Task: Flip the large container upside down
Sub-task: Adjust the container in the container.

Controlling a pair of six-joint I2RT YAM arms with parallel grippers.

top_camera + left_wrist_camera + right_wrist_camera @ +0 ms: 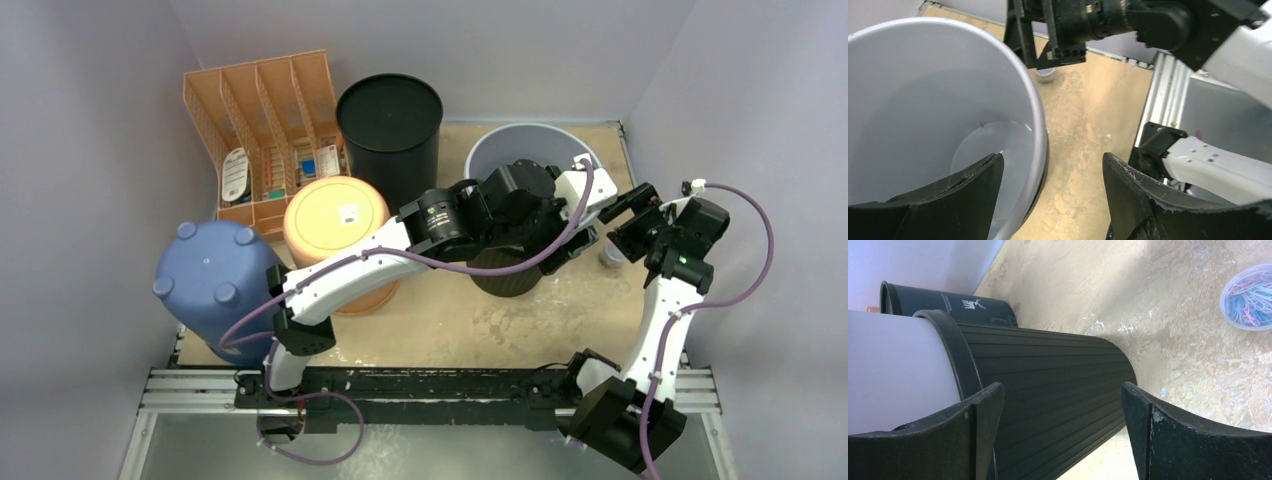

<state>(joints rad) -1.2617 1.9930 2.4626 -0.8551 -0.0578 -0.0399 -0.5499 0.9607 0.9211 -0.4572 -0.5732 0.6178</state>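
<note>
The large container [500, 150] stands upright at the back right of the table [450, 320], mouth up (grey inside, ribbed black outside). The left gripper [1053, 200] is spread wide and straddles the rim, one finger inside, one outside, not clamped. The right gripper [1063, 435] is open wider and faces the ribbed wall. A tub of paper clips [1248, 297] sits nearby.

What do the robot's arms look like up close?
The left arm and right arm both have smooth white links and chunky black joints. A thin purple cable loops along each one. Each ends in two curved black fingers with scuffed, whitish edges.
</note>
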